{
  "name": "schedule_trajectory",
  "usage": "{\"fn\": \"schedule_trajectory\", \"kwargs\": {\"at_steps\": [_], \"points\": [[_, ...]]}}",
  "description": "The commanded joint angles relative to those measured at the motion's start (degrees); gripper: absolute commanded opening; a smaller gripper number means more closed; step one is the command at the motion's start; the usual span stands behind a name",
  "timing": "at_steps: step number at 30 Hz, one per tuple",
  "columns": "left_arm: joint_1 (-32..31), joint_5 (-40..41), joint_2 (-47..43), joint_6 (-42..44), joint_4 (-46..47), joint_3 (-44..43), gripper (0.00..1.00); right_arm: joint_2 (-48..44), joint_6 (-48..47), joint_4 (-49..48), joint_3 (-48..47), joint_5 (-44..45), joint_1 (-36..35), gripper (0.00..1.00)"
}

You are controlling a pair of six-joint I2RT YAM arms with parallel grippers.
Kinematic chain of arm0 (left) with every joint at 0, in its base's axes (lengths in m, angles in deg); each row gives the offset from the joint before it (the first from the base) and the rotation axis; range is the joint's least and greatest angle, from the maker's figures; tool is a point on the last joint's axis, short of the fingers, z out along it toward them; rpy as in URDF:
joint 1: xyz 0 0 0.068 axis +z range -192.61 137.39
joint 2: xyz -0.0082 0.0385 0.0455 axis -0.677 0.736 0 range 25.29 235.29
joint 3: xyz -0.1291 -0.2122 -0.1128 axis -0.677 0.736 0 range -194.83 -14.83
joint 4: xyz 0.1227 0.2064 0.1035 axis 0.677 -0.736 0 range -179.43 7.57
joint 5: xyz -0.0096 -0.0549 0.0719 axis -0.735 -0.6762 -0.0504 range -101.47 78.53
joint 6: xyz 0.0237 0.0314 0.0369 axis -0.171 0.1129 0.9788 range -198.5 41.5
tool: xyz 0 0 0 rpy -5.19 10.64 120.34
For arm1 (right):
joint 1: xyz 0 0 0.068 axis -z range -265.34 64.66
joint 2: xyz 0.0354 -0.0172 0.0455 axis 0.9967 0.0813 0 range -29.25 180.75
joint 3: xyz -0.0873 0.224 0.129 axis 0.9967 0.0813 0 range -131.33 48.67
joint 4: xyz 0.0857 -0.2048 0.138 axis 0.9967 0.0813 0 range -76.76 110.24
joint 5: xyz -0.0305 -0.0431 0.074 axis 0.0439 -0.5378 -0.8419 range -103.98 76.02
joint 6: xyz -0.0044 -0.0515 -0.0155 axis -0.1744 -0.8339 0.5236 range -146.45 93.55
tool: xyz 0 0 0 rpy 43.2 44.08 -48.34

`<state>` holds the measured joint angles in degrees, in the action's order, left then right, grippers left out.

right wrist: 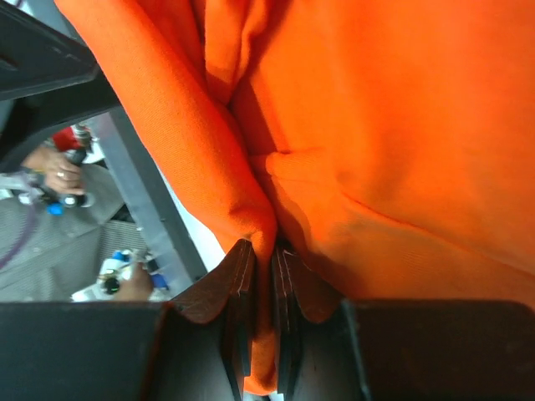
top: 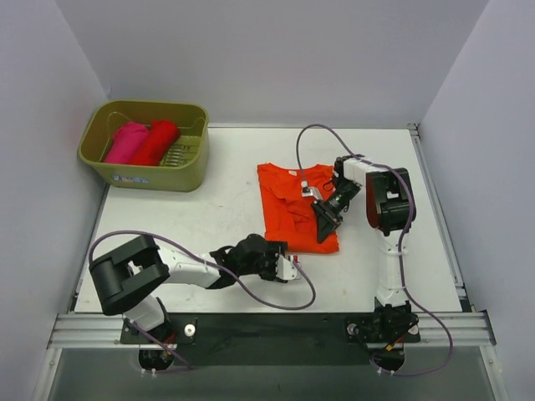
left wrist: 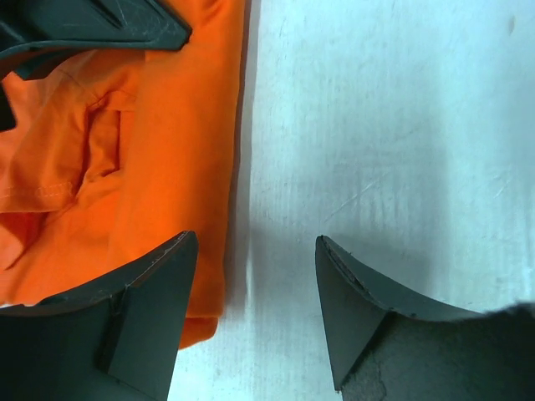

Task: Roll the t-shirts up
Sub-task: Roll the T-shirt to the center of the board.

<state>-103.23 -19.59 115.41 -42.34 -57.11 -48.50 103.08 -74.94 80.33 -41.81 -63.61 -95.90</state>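
Note:
The orange t-shirt [top: 288,200] lies folded lengthwise in the middle of the table, neck label at the far end. My right gripper [top: 324,229] is shut on its near right edge, a fold of orange cloth [right wrist: 251,217] pinched between the fingers. My left gripper [top: 288,266] is open and empty just off the shirt's near left corner; in the left wrist view the shirt [left wrist: 159,142] lies to the left of the gap between the fingers [left wrist: 159,317]. The red t-shirt [top: 156,142] and the magenta-pink t-shirt [top: 125,142] lie rolled in the basket.
The olive-green basket [top: 163,175] stands at the far left of the table. Grey walls close in the back and both sides. The right arm's purple cable [top: 311,138] loops over the table beyond the shirt, the left arm's cable [top: 284,302] near the front edge.

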Motion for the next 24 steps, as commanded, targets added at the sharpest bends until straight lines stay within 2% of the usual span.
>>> {"fn": "schedule_trajectory", "kwargs": {"at_steps": [1, 9, 19, 20, 22, 24], "points": [[-2.8, 7.7, 1.4, 9.6, 15.6, 2.8, 0.68, 2.3, 0.8, 4.4, -3.2, -0.5, 0.8, 0.08], [-4.6, 11.6, 5.6, 19.2, 21.7, 4.6, 0.68, 3.6, 0.7, 6.1, -4.8, -0.6, 0.8, 0.08], [-4.6, 18.0, 19.6, 26.5, 27.8, 1.9, 0.64, 4.9, 0.3, 7.7, -6.2, -0.6, 0.8, 0.08], [-4.5, 18.8, 20.3, 26.7, 27.5, 1.2, 0.63, 5.0, 0.2, 7.8, -6.6, -0.7, 0.8, 0.08], [-4.2, 18.7, 20.5, 25.5, 24.3, 0.3, 0.53, 5.3, 0.1, 8.2, -6.8, -0.7, 0.8, 0.08], [-3.5, 17.9, 19.6, 22.7, 18.7, -1.6, 0.38, 5.4, 0.2, 8.4, -7.0, -0.9, 1.0, 0.08]]}}
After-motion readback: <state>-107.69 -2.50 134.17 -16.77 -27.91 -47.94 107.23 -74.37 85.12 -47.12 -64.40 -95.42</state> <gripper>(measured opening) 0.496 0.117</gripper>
